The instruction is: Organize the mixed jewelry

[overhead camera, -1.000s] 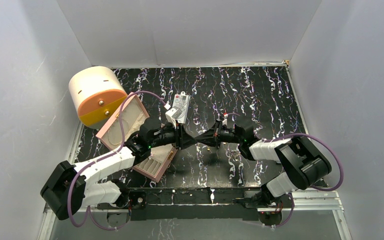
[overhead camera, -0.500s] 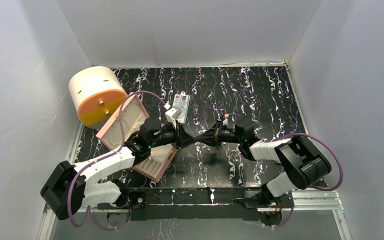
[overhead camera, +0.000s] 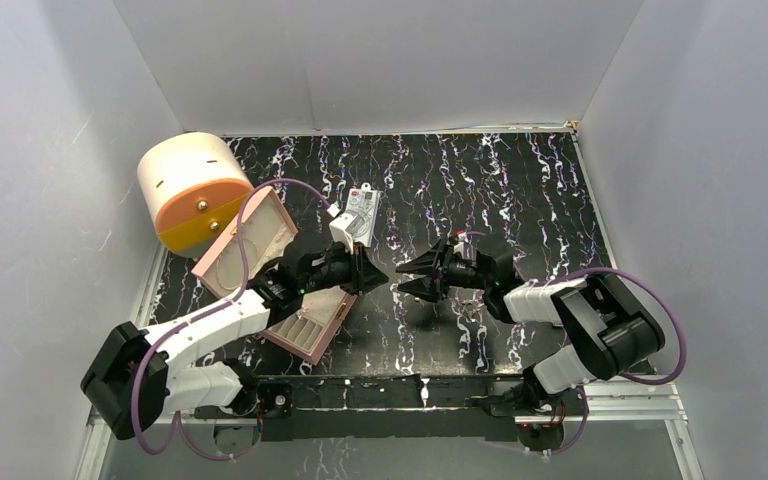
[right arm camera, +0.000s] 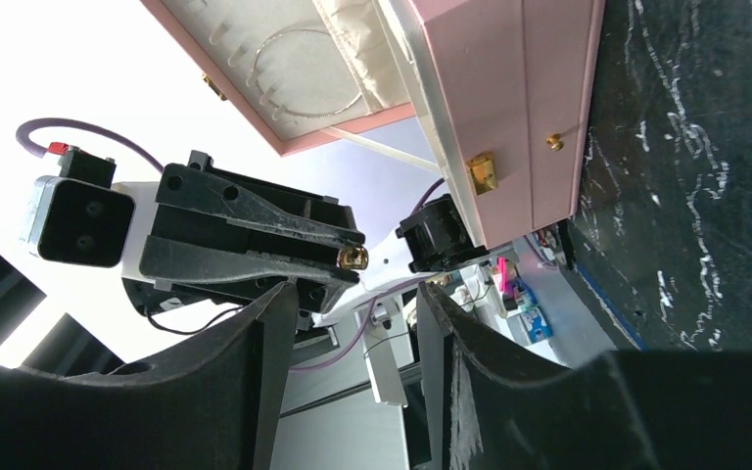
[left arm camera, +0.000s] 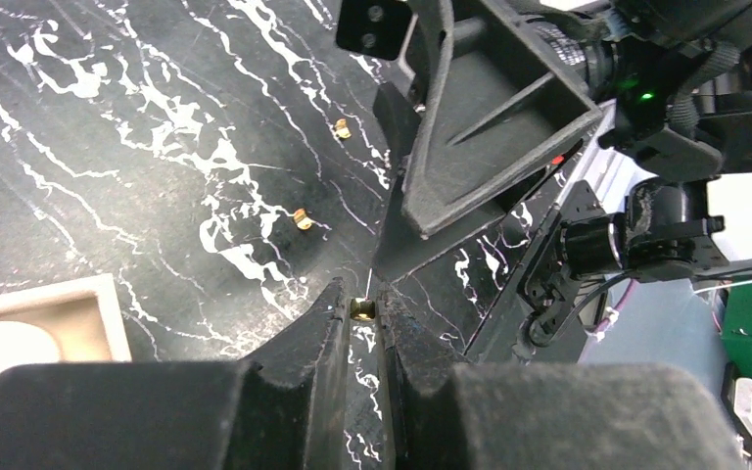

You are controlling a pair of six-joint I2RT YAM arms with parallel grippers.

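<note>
A tiny gold stud (left arm camera: 360, 309) is pinched at the very tips of my left gripper (left arm camera: 360, 299), which is shut on it above the black marbled table. From the right wrist view the same stud (right arm camera: 352, 257) shows at the end of the left fingers (right arm camera: 255, 230). My right gripper (right arm camera: 357, 294) faces it with jaws open and nothing between them. In the top view the left gripper (overhead camera: 376, 272) and right gripper (overhead camera: 401, 277) point at each other with a small gap. Two more gold studs (left arm camera: 342, 127) (left arm camera: 301, 219) lie loose on the table.
The pink quilted box (overhead camera: 245, 245) lies open at the left, its drawer part (overhead camera: 310, 325) under my left arm and a thin chain loop (right arm camera: 304, 69) in its lid. A cream-and-orange drum (overhead camera: 192, 190) stands at the back left. A flat, light grey panel lies behind the grippers.
The two gripper tips were touching; now my right gripper has opened and drawn back to the right, leaving the stud in my left gripper.
</note>
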